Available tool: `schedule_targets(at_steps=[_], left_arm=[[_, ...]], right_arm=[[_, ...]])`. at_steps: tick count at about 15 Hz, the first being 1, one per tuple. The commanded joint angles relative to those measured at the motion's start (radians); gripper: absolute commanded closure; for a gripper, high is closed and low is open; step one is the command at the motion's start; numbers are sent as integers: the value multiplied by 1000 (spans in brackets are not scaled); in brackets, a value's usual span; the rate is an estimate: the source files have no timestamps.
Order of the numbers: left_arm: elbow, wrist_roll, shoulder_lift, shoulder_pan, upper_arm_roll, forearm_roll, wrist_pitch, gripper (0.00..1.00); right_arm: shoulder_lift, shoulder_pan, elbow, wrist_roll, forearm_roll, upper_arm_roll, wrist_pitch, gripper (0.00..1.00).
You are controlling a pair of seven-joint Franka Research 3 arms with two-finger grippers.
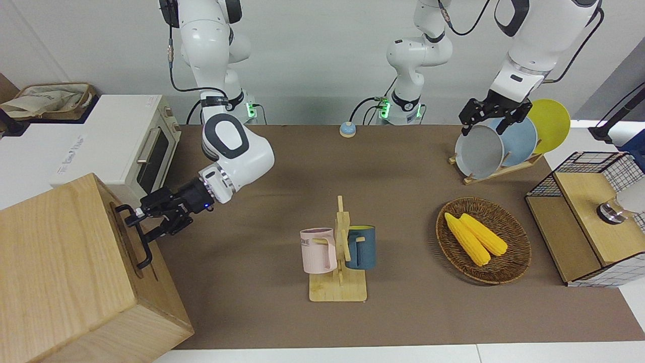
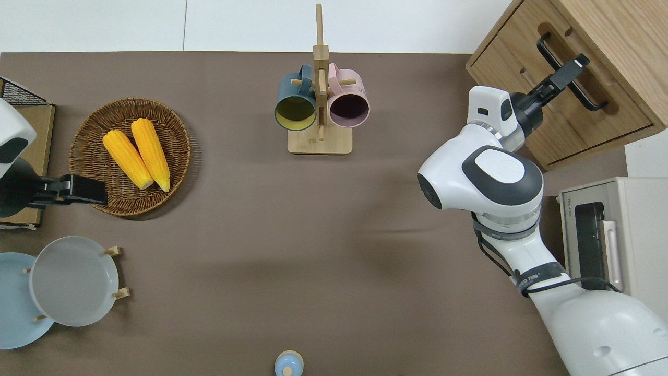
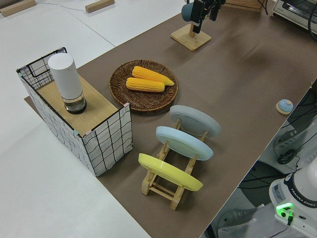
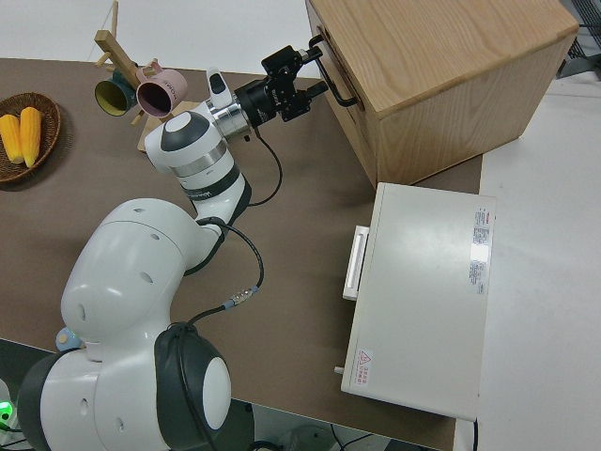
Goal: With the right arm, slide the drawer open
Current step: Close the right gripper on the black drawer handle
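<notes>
left arm: white jointed left arm with black left gripper [image 1: 488,115] is sitting parked; its fingers are spread open.
oven: white toaster oven with silver handle [image 2: 610,256] is standing on the table [image 2: 235,219] at the right arm's end, nearer to the robots than the box.
right arm: white jointed right arm [image 2: 490,177] with a blue wrist light is reaching across toward the box front.
right gripper: black two-finger right gripper [image 1: 142,225] is sitting at the handle, fingers [image 1: 157,232] spread either side of the bar, not clenched on it.
handle: black metal bar handle [image 1: 142,247] is running between the fingers.
drawer: wide shallow light-wood drawer [image 2: 561,99] is sitting shut, flush in the large pale wooden box [image 1: 60,272], farther from the robots than the oven.
</notes>
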Motion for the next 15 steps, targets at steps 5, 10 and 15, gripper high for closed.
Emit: schedule_targets(at_steps=[5,10,15], left_arm=[[1,6,-7,-5,4,13,-6,2],[1,5,-9,-5,4,13,-5,2],[1,6,-9,-6,4,13,-5,2]], right_arm=[[13,-10,17,94,-24,0,21,366],[12,-4,16,104,-22,0,15,671],[10,-1,16,113,-2,1,9,825]])
